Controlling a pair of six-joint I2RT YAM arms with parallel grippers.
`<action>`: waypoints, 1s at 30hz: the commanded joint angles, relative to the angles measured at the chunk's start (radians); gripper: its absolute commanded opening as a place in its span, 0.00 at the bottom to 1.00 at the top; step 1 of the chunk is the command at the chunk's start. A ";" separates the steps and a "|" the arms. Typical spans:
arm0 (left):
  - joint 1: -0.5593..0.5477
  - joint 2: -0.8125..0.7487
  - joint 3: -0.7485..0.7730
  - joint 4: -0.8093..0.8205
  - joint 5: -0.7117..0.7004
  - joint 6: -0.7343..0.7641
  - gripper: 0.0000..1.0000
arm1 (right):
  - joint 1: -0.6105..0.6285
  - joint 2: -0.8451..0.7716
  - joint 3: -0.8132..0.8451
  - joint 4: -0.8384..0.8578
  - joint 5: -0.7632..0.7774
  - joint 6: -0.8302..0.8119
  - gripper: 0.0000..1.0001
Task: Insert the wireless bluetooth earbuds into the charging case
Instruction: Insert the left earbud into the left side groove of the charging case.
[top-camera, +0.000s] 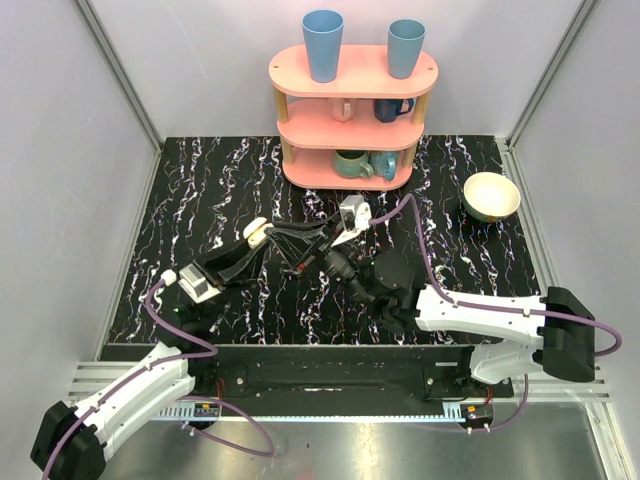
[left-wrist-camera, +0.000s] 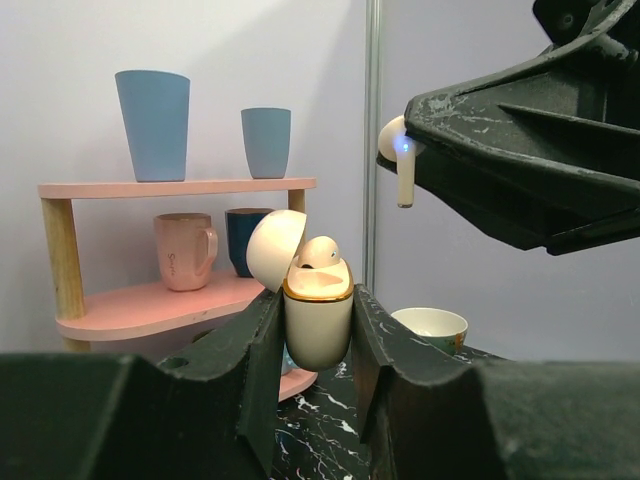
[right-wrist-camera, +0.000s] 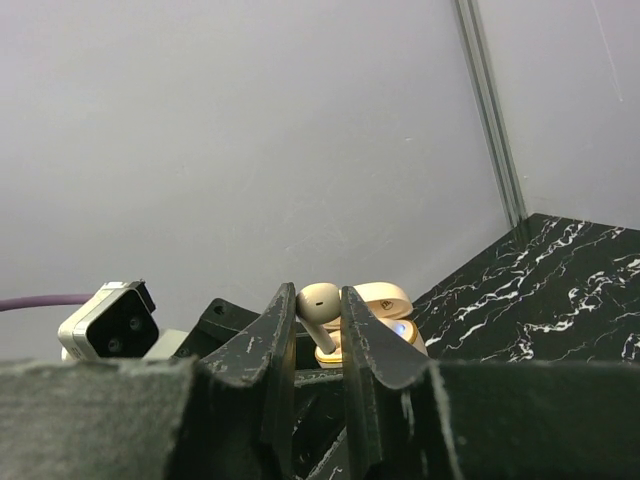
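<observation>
- The case (left-wrist-camera: 318, 325) stands upright, pinched by its sides between the two fingers of the left gripper (left-wrist-camera: 315, 312).
- Its lid (left-wrist-camera: 275, 250) is tipped back to the left, and a gold rim runs around the open mouth.
- One earbud (left-wrist-camera: 320, 252) already sits in the case, with its rounded head poking up above the rim.
- The other earbud (left-wrist-camera: 400, 160) is up and to the right of the case and not touching it. It hangs stem down, with a small blue light glowing on it.
- The right gripper (right-wrist-camera: 320, 312) has that other earbud squeezed between its fingertips. From its own camera, the open case shows just behind the bud.
- From above, the two grippers meet over the middle of the black marbled table (top-camera: 200, 200), left of centre.
- Behind them at the far edge stands a pink shelf (top-camera: 350, 110) with two blue cups (top-camera: 322, 45) on its top board.
- A pink mug (left-wrist-camera: 185, 250) and a dark blue mug (left-wrist-camera: 245, 240) sit on the board below.
- A cream bowl (top-camera: 491, 195) rests on the table, well off to the right of the shelf.
</observation>
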 joint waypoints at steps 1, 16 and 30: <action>-0.007 0.012 0.002 0.086 0.013 0.017 0.00 | 0.011 0.026 0.045 0.078 0.014 -0.014 0.16; -0.008 0.021 0.009 0.091 0.027 0.006 0.00 | 0.012 0.116 0.103 0.097 0.000 -0.026 0.15; -0.010 0.024 0.016 0.103 0.007 -0.008 0.00 | 0.016 0.136 0.100 0.098 -0.003 -0.025 0.14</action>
